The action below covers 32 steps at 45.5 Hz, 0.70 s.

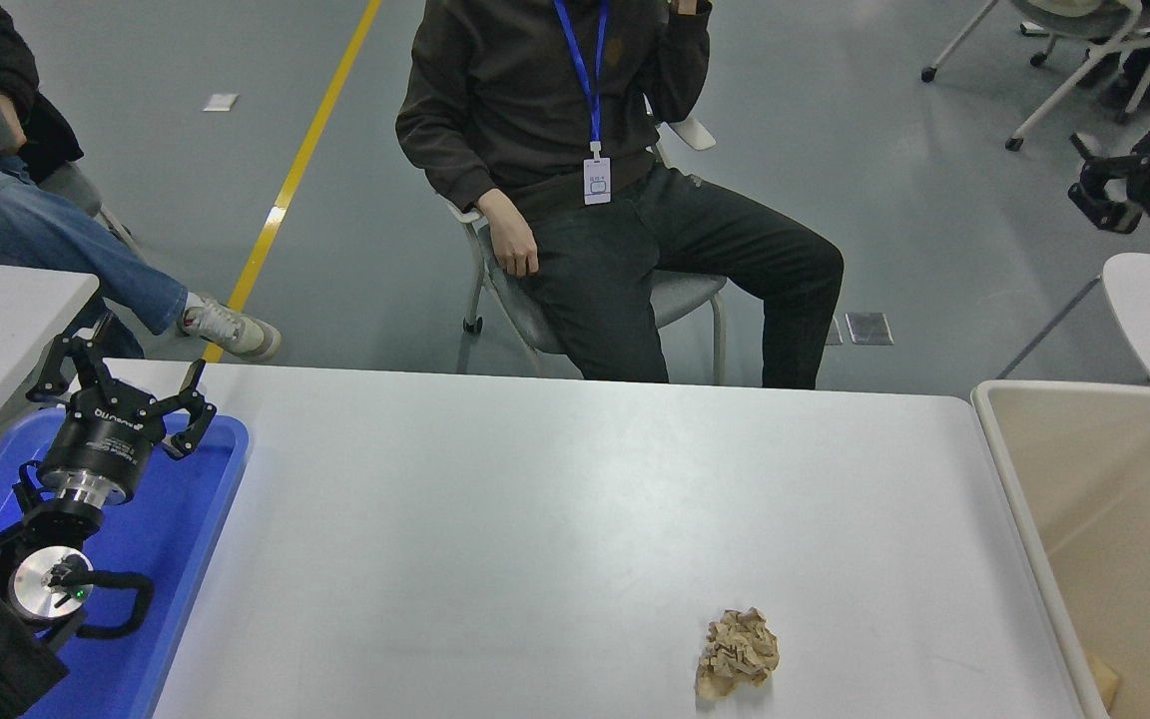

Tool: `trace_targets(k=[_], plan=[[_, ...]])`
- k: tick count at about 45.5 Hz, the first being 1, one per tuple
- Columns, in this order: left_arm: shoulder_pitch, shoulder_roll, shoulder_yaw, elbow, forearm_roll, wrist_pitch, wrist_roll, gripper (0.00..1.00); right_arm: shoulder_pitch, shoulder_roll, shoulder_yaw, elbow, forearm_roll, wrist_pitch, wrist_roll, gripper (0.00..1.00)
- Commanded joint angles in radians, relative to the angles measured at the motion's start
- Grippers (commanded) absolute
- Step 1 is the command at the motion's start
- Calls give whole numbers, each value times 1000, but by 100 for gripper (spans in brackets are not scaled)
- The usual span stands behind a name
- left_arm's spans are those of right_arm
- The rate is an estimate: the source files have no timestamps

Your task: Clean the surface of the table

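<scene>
**Crumpled wad on the table, both grippers off to the sides**

Head view: the table (535, 519) fills the lower middle of the picture. A crumpled tan paper wad (737, 654) lies on it near the front edge, right of centre — the only loose thing on the white top.

The left gripper (126, 384) hangs over a blue tray (206, 519) at the table's left end, its fingers spread wide and holding nothing. The wad lies well apart from it, far across the table to the right.

The right gripper (1119, 185) shows at the upper right edge, high above the floor beyond the table, well apart from the wad; whether its fingers are spread or closed I cannot tell.

A beige bin (1024, 479) stands just beside the table's right end. A person (585, 180) sits on a chair at the far side.
</scene>
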Motion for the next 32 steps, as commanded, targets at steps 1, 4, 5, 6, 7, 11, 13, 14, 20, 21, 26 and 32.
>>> trace_targets(k=[1, 4, 5, 6, 7, 11, 13, 14, 20, 21, 26, 32], plan=[[0, 0, 0, -1, 0, 0, 0, 100, -163, 53, 28, 50, 0, 2, 131, 98], [0, 0, 0, -1, 0, 0, 0, 100, -192, 61, 28, 64, 0, 2, 165, 98], [0, 0, 0, 0, 0, 0, 0, 100, -201, 64, 28, 67, 0, 2, 174, 98], [0, 0, 0, -1, 0, 0, 2, 100, -210, 65, 28, 71, 0, 4, 180, 98], [0, 0, 0, 0, 0, 0, 2, 100, -218, 68, 28, 76, 0, 2, 183, 98], [0, 0, 0, 0, 0, 0, 2, 100, -256, 78, 28, 93, 0, 2, 199, 98], [0, 0, 0, -1, 0, 0, 0, 100, -273, 81, 28, 97, 0, 4, 209, 98], [0, 0, 0, -1, 0, 0, 0, 100, -282, 84, 28, 97, 0, 4, 214, 98], [0, 0, 0, -1, 0, 0, 0, 100, -328, 108, 28, 97, 0, 4, 239, 98], [0, 0, 0, 0, 0, 0, 0, 100, -336, 110, 28, 97, 0, 4, 242, 98], [0, 0, 0, 0, 0, 0, 0, 100, -368, 130, 28, 97, -2, 5, 256, 98], [0, 0, 0, 0, 0, 0, 0, 100, -397, 143, 25, 99, -2, 5, 263, 98]])
